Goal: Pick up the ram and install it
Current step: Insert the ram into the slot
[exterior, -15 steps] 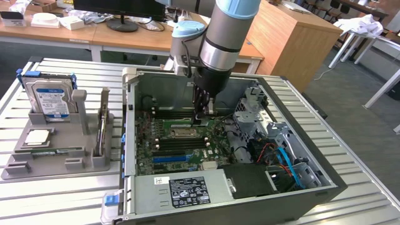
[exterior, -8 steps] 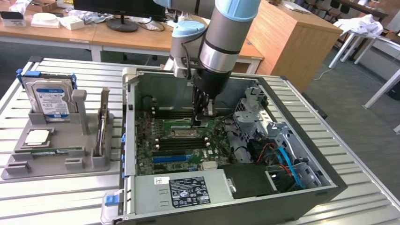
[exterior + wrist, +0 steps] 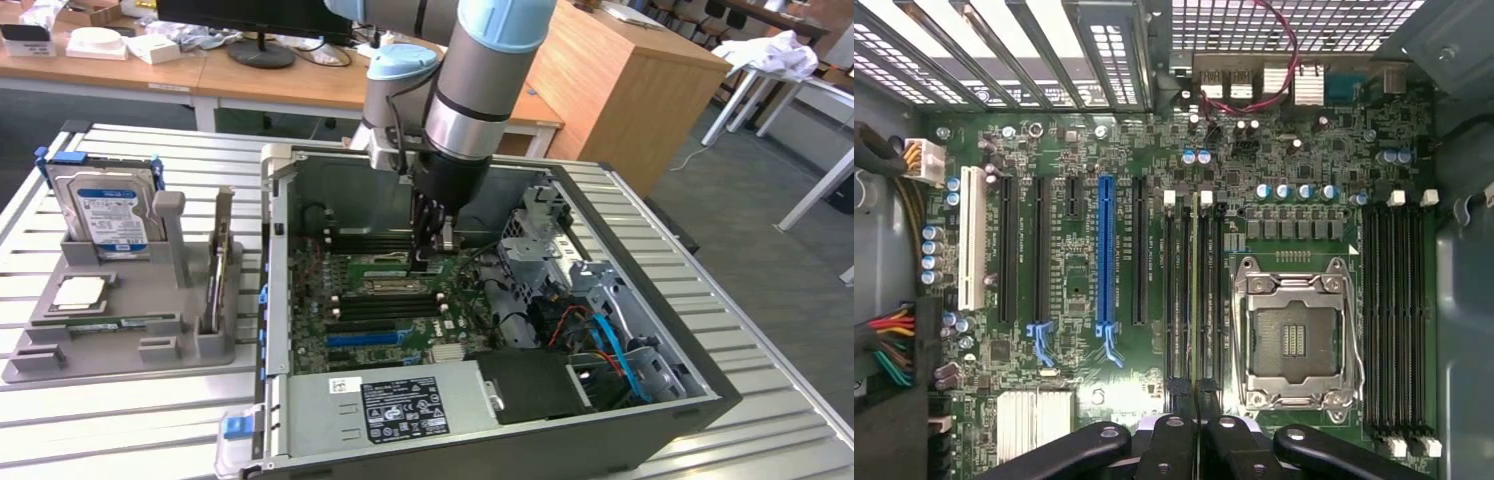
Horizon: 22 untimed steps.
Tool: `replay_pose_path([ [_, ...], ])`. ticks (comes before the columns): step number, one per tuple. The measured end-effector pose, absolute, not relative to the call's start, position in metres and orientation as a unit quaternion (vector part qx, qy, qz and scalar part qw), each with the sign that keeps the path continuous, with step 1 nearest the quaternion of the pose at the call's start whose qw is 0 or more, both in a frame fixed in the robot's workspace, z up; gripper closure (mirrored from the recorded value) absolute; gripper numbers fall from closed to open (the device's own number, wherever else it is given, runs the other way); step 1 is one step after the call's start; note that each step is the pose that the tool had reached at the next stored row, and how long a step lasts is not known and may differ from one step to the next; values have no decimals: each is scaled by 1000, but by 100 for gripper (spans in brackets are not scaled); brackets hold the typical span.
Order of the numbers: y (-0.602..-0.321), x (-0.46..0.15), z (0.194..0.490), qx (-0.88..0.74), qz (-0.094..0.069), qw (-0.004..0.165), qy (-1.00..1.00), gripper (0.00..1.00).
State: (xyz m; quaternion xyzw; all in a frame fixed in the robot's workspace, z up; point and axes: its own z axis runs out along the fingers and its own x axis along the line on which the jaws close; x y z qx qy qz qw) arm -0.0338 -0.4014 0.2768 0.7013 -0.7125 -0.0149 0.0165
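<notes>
**Ram (image 3: 1199, 285) in pincer (image 3: 1199, 428), inside case (image 3: 627, 440)**
We see the pincer clenched on the ram, edge-on over the board's (image 3: 1079, 290) slots; the tray (image 3: 120, 345) holds a drive (image 3: 110, 215).

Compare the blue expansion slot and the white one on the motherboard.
The white slot looks wider than the blue slot. The blue slot has a blue latch at one end; the white slot shows none. The white slot ends the row beside blue capacitors; the blue slot sits between black slots. Both are empty and run parallel.
</notes>
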Motion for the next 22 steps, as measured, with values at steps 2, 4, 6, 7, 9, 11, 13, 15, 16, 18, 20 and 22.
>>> replay_pose_path([
  [2, -401, -34, 275, 701, -15, 17, -713, 88],
  [4, -401, -34, 274, 701, -15, 17, -713, 88],
  [6, -401, -34, 272, 701, -15, 17, -713, 88],
  [7, -401, -34, 272, 701, -15, 17, -713, 88],
  [9, -401, -34, 270, 701, -15, 17, -713, 88],
  [11, -401, -34, 269, 701, -15, 17, -713, 88],
  [13, -401, -34, 268, 701, -15, 17, -713, 88],
  [15, -401, -34, 266, 700, -15, 17, -713, 88],
  [16, -401, -34, 266, 700, -15, 17, -713, 88],
  [18, -401, -34, 265, 700, -15, 16, -713, 88],
  [20, -401, -34, 263, 700, -15, 17, -713, 88],
  [22, -401, -34, 262, 700, -15, 17, -713, 88],
])
